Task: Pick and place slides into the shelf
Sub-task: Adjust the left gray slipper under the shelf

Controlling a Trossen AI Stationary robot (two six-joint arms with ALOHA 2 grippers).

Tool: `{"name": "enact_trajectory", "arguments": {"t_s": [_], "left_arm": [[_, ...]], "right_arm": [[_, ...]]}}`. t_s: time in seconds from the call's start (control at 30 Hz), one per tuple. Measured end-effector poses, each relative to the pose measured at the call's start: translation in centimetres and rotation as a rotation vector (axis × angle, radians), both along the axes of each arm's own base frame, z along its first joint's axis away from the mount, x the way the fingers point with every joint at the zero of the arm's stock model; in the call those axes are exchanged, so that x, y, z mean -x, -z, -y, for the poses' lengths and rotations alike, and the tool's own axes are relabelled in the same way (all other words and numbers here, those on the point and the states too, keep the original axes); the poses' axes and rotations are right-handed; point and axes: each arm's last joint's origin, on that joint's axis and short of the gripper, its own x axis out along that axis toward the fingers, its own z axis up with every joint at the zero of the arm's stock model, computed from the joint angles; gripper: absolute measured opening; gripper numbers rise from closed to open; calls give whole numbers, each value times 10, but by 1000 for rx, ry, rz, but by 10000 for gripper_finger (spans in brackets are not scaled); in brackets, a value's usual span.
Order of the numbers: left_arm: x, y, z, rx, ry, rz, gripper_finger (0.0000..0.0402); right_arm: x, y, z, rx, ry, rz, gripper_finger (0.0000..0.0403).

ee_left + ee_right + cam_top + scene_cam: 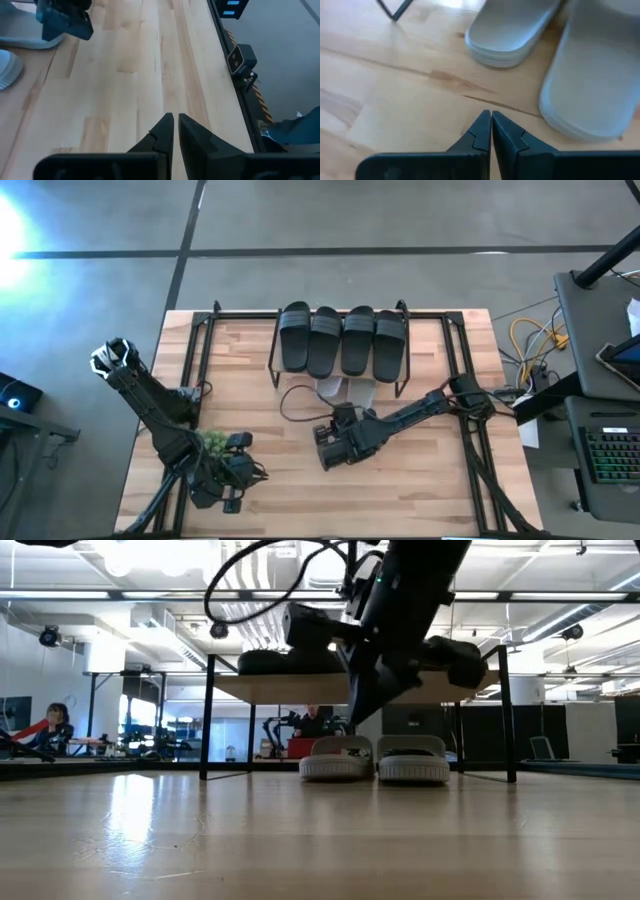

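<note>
High view, centre of the frame: four black slides [343, 340] sit side by side on the wood top of the shelf [277, 350], packed edge to edge in a neat row so the board is full, which is likely why the two grey slides [348, 390] lie lower down, tucked at the shelf's front edge on the tabletop [260, 440]. In the low view that grey pair [375, 758] stands together between the shelf's legs, under the board, so by my judgement all six are stowed and little of the task is left. Just below the grey pair in the high view, the right gripper [325, 448] hangs over bare wood; its wrist view shows the gripper [491, 125] with fingers pressed together and nothing between them, the grey soles just ahead. At the lower left of the high view the left gripper [232, 490] waits beside the small green plant [212, 443], likewise closed and empty in its own wrist view, parked well apart from the shelf.
</note>
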Motion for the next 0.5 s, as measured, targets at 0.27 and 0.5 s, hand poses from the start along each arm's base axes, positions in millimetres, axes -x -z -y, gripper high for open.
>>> {"name": "enact_trajectory", "arguments": {"t_s": [0.27,0.5], "left_arm": [[0,0,-1,-12,-14,11,12],[0,0,-1,-12,-14,12,12]], "right_arm": [[-17,-2,29,-24,63,88,8],[-26,7,49,-23,118,97,8]]}}
